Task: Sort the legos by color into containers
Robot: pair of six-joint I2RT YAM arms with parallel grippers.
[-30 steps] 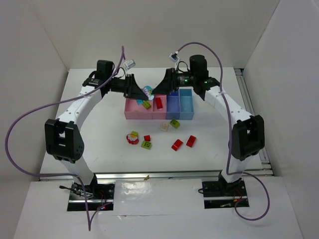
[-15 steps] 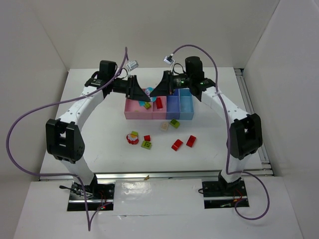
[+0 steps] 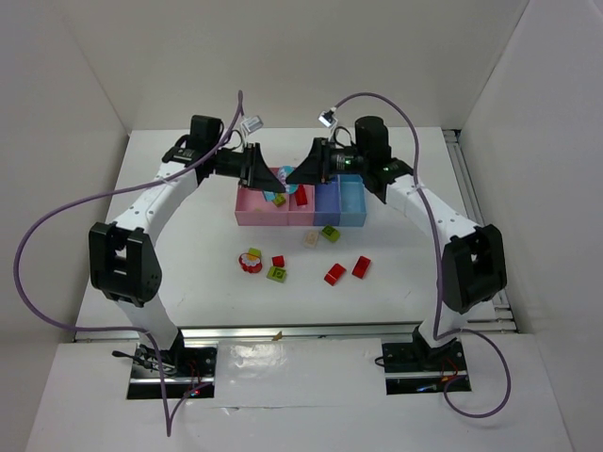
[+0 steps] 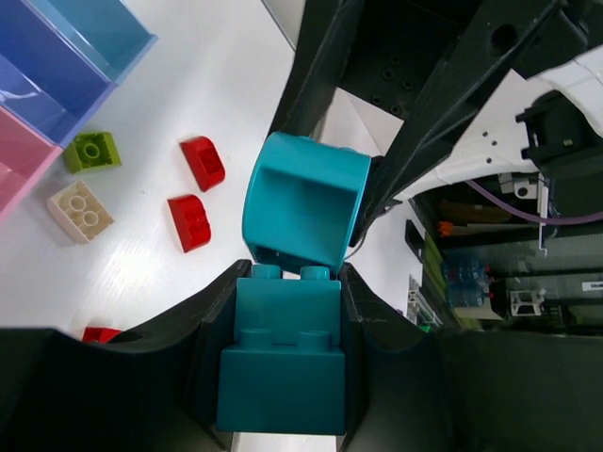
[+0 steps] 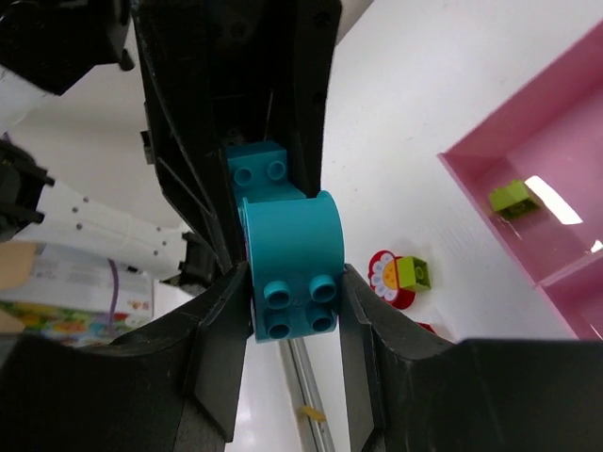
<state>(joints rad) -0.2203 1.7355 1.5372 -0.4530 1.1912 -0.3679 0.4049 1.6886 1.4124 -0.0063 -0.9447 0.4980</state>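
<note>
Above the wide pink container (image 3: 251,211), my two grippers meet tip to tip on one stack of cyan legos (image 3: 280,172). The left gripper (image 3: 267,175) (image 4: 292,282) is shut on the square cyan bricks (image 4: 280,363). The right gripper (image 3: 294,175) (image 5: 289,294) is shut on the rounded cyan brick (image 5: 287,245) (image 4: 306,202) at the stack's other end. A green lego (image 3: 278,198) (image 5: 512,199) lies in the wide pink container and a red one (image 3: 301,195) in the narrow pink one. The blue container (image 3: 327,202) and the cyan container (image 3: 350,198) adjoin them.
Loose on the table in front of the containers lie a round red-white piece (image 3: 250,261), a small red brick (image 3: 278,261), a green brick (image 3: 277,274), two red bricks (image 3: 334,274) (image 3: 361,267), a cream brick (image 3: 311,239) and another green one (image 3: 330,233).
My right gripper has moved in toward the left one and shut on the rounded cyan brick. The left gripper kept its grip and shifted slightly right.
</note>
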